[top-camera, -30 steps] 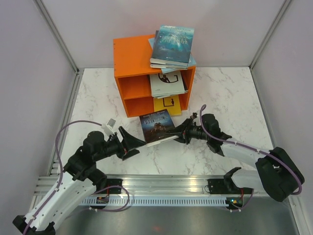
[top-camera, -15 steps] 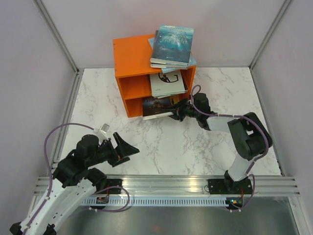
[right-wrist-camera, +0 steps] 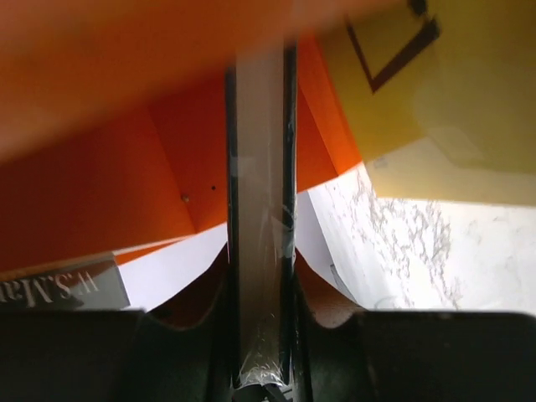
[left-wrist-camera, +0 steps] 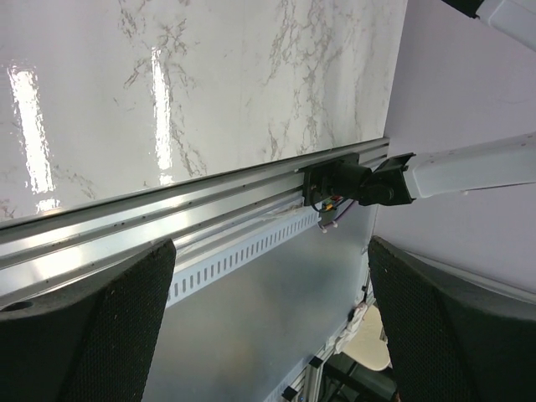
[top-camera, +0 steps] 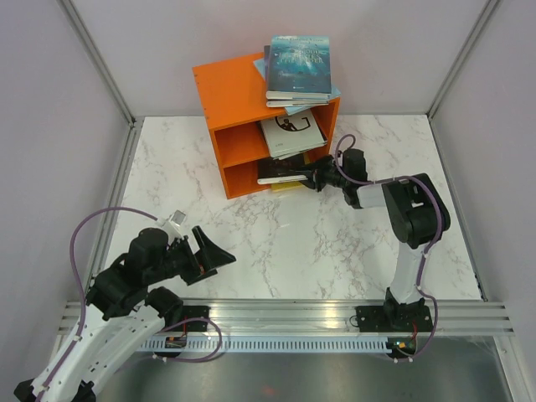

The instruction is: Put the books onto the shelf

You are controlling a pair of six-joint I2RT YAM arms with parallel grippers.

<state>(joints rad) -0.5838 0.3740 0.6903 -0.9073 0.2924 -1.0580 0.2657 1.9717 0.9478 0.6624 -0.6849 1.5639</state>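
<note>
- Glossy white marble-patterned tabletop point(top-camera: 276, 243), veined in grey, shut in by plain pale walls point(top-camera: 50, 126), with a ribbed aluminium rail point(top-camera: 285, 314) along the near edge.
- At the shelf front, the right gripper point(top-camera: 321, 176) is clamped on the thin edge of a dark book point(top-camera: 283, 169), its jaws flat against both covers.
- This dark book lies flat, mostly inside the lower compartment of the shelf point(top-camera: 226, 92), a bright orange box of smooth wood; a yellow book point(right-wrist-camera: 402, 84) shows just beside it.
- Stretched low, the right arm point(top-camera: 414, 209) has its forearm nearly level and its elbow folded back.
- Above, a white-grey book point(top-camera: 289, 134) juts from the upper compartment, and a stack of books point(top-camera: 299, 71), teal uppermost, rests on the flat top.
- Over the near-left table, the left gripper point(top-camera: 219, 255) hangs with jaws spread wide, holding nothing, on the bent left arm point(top-camera: 126, 280).
</note>
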